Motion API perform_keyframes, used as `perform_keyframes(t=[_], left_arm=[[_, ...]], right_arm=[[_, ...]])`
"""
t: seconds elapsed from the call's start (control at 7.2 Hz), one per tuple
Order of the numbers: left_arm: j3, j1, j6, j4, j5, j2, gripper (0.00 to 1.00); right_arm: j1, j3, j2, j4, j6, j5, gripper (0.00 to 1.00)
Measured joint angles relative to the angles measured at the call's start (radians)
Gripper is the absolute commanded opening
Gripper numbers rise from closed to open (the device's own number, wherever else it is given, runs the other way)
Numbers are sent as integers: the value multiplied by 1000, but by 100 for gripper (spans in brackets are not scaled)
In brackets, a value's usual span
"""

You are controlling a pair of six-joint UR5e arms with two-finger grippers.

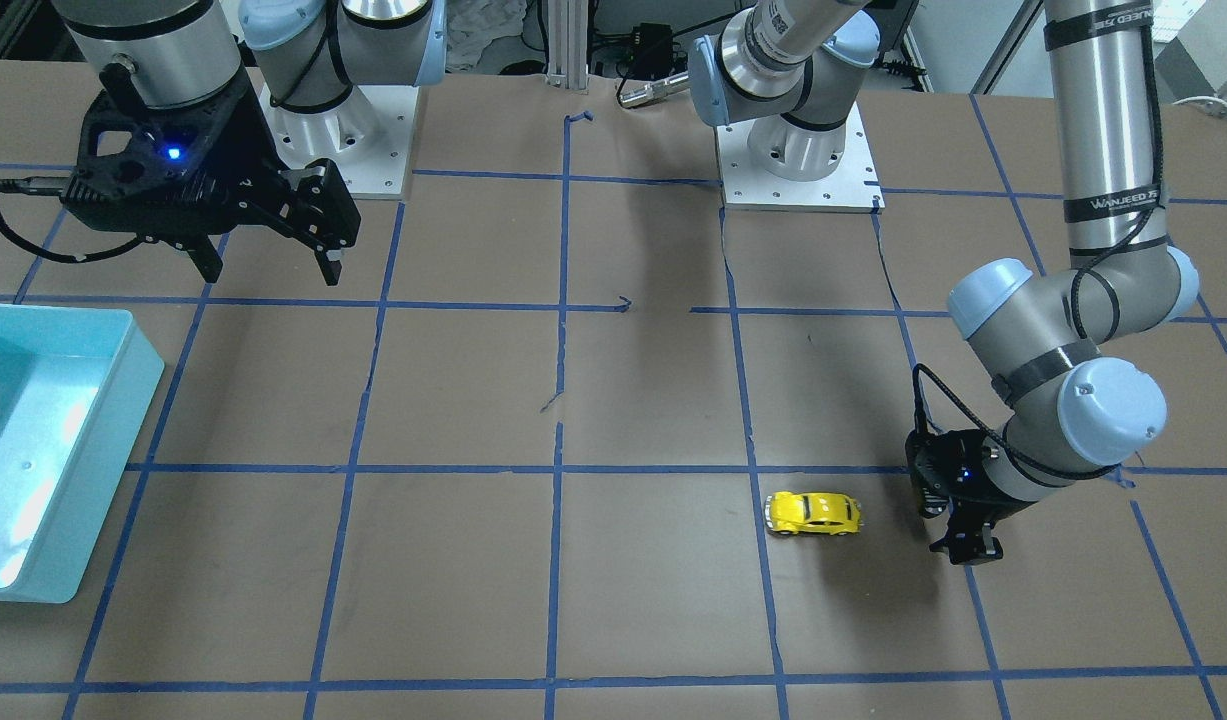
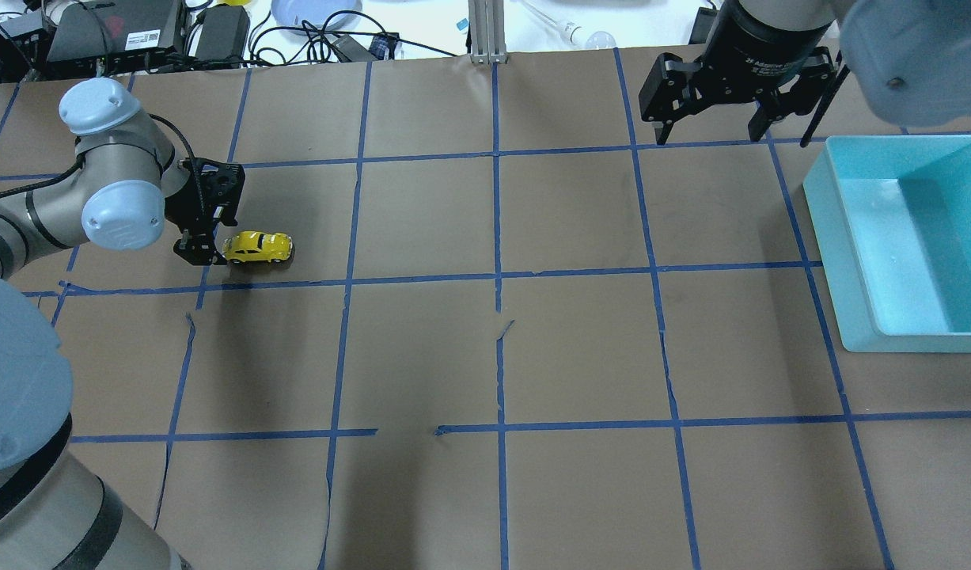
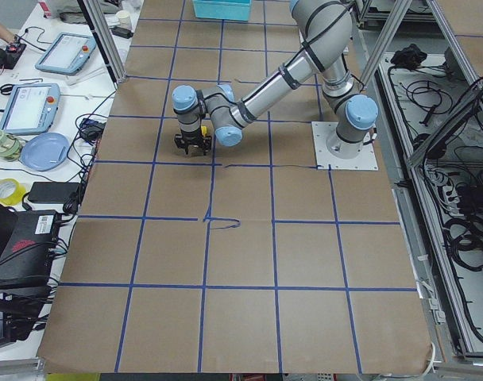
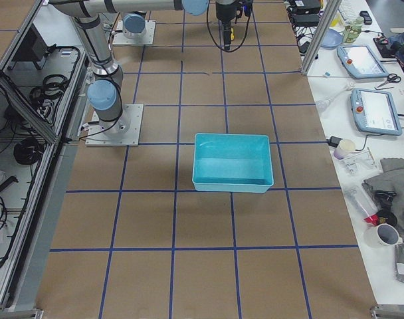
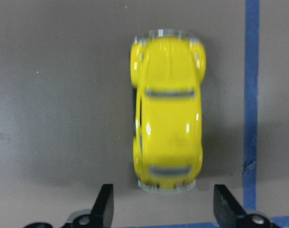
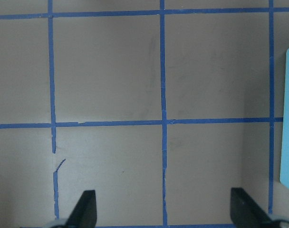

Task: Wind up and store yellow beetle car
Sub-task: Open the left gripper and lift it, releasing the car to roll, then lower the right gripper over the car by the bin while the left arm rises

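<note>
The yellow beetle car stands on its wheels on the brown paper table; it also shows in the front view and fills the left wrist view. My left gripper is low over the table just beside the car's end, open and empty; its fingertips flank the car's near bumper without touching it. It also shows in the front view. My right gripper hangs open and empty high near the far edge, also in the front view, far from the car.
A teal bin stands on the table's right side, also in the front view and the right side view. Blue tape lines grid the paper. Cables and electronics lie beyond the far edge.
</note>
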Motion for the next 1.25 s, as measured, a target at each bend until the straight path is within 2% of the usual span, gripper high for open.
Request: perform_keyframes(t=[0.42, 0.69, 0.97, 1.25], left_arm=[[11, -21, -42, -11, -1, 25, 73], [28, -74, -148, -76, -12, 63, 73], [85, -133, -321, -230, -19, 117, 73], [185, -194, -577, -413, -72, 168, 73]], right_arm=[[0, 0, -1, 0, 0, 0, 100], [0, 0, -1, 0, 0, 0, 100], [0, 0, 0, 0, 0, 0, 100], [-2, -4, 4, 3, -2, -2, 100]])
